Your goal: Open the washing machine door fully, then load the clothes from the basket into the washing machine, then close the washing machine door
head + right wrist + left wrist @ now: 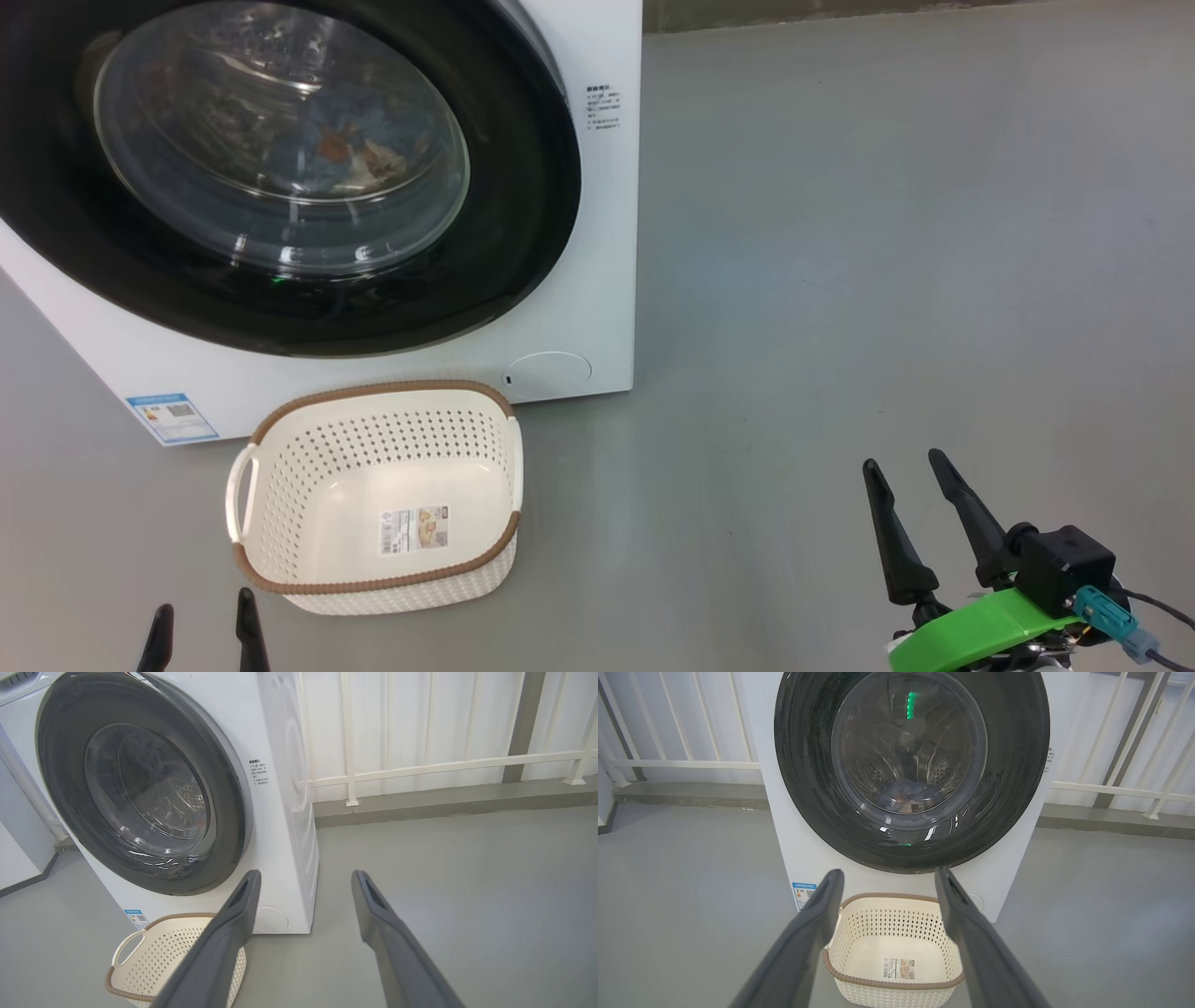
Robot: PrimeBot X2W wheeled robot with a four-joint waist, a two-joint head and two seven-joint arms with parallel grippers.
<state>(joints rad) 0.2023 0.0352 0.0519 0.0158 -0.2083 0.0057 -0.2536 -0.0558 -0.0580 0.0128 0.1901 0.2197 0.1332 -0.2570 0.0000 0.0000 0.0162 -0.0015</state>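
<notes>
On the grey floor (840,280) the basket (373,439) sits just ahead of your left gripper (203,625), wide and empty like your right gripper (904,467), but nudging forward wouldn't knock it.

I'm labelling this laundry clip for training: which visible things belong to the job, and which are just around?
Job: white front-loading washing machine; its round black-rimmed glass door, shut; light blue printed clothes behind the glass; empty cream perforated plastic basket with brown rim.
Just around: white barred railing; grey floor.
</notes>
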